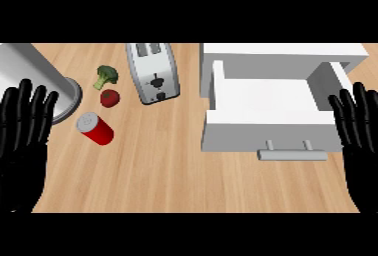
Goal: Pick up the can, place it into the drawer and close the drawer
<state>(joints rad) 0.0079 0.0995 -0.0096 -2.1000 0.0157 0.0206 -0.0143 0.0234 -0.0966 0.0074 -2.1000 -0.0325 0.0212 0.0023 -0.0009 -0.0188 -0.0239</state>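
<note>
A red can [95, 128] with a silver top stands upright on the wooden counter at the left. The white drawer [267, 131] stands pulled open at the right, its inside bare, with a grey handle [292, 154] on its front. My left hand [23, 120] rests open at the left edge, fingers up, a short way left of the can. At the right edge my right hand [356, 122] rests open too, beside the drawer's right wall. Neither hand touches anything.
A silver toaster [153, 72] lies behind the can. A broccoli floret [106, 76] and a red tomato [110, 97] sit between the toaster and a large steel pot [44, 75] at the far left.
</note>
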